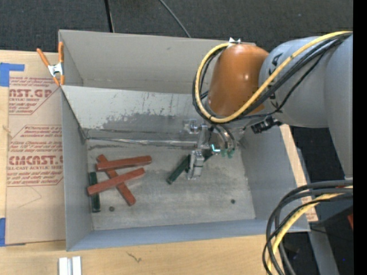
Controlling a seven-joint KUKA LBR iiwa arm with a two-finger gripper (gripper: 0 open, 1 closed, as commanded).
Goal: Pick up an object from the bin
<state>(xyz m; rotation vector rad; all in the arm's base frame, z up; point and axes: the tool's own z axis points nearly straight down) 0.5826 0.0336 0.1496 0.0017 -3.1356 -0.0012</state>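
- I saw the dark green stick (178,173) just beside the pincer (195,168), view-left of it, long axis slanting down-left.
- Pincer state: I could not tell.

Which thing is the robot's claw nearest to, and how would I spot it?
In the grey bin, look at the middle of the floor, just left of the gripper. A short dark green stick lies there, tilted and alone. The other green stick lies far left, beside a heap of red-brown sticks.
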